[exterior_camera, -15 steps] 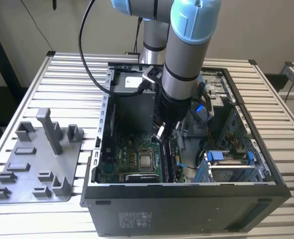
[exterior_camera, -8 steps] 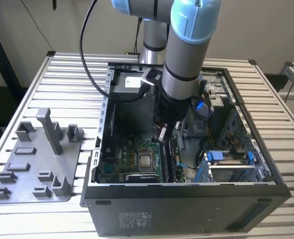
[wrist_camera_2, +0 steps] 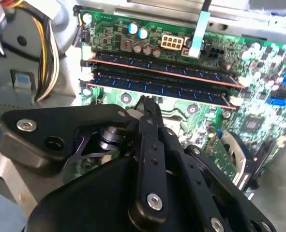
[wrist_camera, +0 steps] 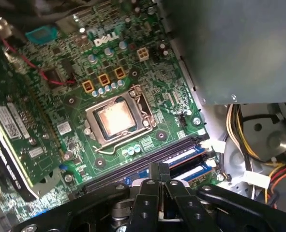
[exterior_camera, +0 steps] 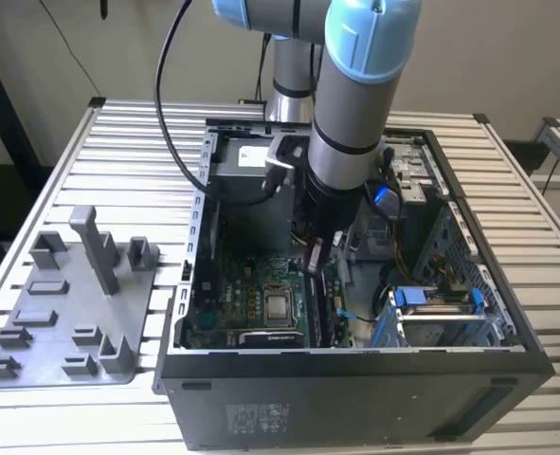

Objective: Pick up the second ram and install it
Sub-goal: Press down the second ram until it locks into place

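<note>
While the arm reached down into the open case point(exterior_camera: 507, 332) in the exterior view, the gripper point(exterior_camera: 315, 258) hung just above the board's point(exterior_camera: 251, 303) slots, its fingers looking pressed together; whether they held anything there was hard to tell. In the second wrist view, two sticks lay seated side by side, the second ram point(wrist_camera_2: 157, 87) the nearer, its long axis running across the closed fingertips point(wrist_camera_2: 147, 104) just beyond them. In the first wrist view, the shut fingers point(wrist_camera: 158, 171) covered part of the slots point(wrist_camera: 181, 154) beside the socket point(wrist_camera: 114, 118).
</note>
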Tool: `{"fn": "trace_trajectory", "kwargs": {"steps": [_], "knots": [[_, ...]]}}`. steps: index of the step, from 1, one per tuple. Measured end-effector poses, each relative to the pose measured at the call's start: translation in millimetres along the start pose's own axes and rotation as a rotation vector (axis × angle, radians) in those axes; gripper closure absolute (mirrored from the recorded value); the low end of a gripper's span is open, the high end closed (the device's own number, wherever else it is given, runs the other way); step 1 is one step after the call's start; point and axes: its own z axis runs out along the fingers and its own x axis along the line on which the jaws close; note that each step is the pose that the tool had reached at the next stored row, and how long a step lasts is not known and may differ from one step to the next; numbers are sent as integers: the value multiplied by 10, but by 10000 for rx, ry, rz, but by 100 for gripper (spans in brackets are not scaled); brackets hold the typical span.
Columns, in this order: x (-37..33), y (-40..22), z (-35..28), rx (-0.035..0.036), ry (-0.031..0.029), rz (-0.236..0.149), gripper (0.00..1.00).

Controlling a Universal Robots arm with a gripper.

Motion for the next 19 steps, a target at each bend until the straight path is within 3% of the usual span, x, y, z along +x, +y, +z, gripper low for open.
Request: {"fn": "trace_trajectory", "kwargs": {"steps": [8, 19], "knots": [[0, 0, 0, 151, -48, -1462, 89], [0, 0, 5, 162, -46, -3424, 89]]}}
